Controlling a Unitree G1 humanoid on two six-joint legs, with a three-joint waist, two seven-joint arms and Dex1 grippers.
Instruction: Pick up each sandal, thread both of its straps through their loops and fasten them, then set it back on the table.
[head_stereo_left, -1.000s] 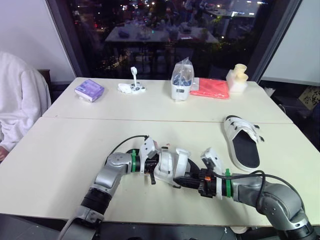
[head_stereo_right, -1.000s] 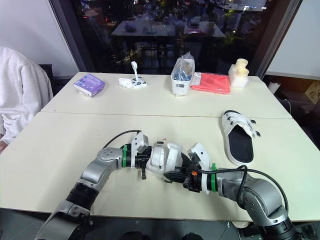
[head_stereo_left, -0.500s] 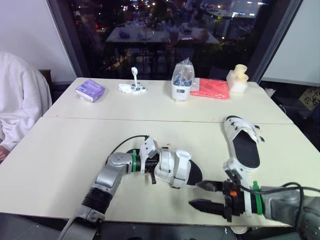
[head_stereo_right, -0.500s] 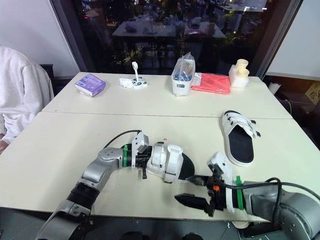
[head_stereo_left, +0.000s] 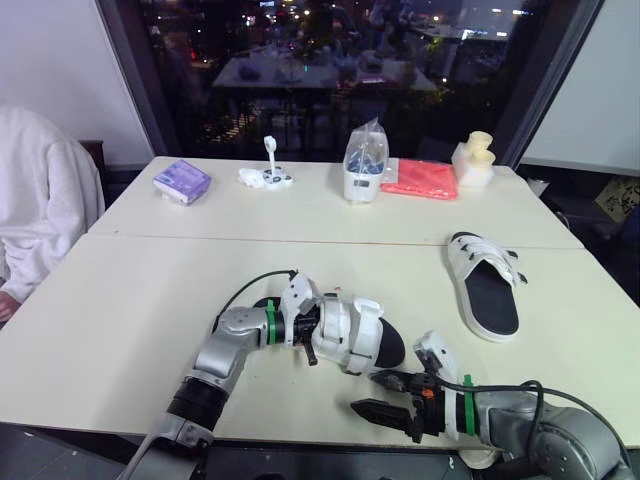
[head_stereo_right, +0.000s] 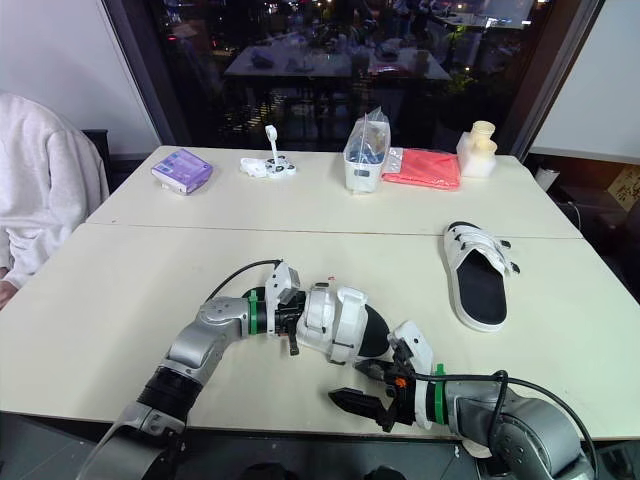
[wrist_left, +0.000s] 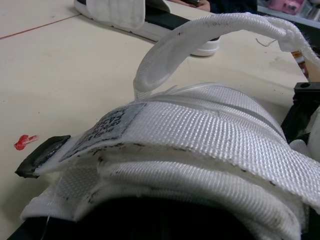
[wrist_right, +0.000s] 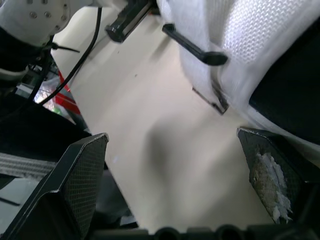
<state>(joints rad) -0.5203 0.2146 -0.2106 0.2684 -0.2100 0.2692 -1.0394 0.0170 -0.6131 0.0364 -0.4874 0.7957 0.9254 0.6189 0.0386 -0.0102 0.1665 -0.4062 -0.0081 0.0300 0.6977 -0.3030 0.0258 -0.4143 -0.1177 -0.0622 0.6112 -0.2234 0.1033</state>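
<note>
Right tool (head_stereo_left: 365, 392) spread wide, empty, just beside sandal (head_stereo_left: 352, 335) gripped by left tool (head_stereo_left: 304, 330).

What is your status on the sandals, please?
Left claw shut on near sandal. Right claw open, just short of it. Far sandal flat on table.

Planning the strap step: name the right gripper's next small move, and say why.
Probably bring the right gripper to the strap. It waits open near the sandal held by the left gripper, and that strap arches up unfastened.
</note>
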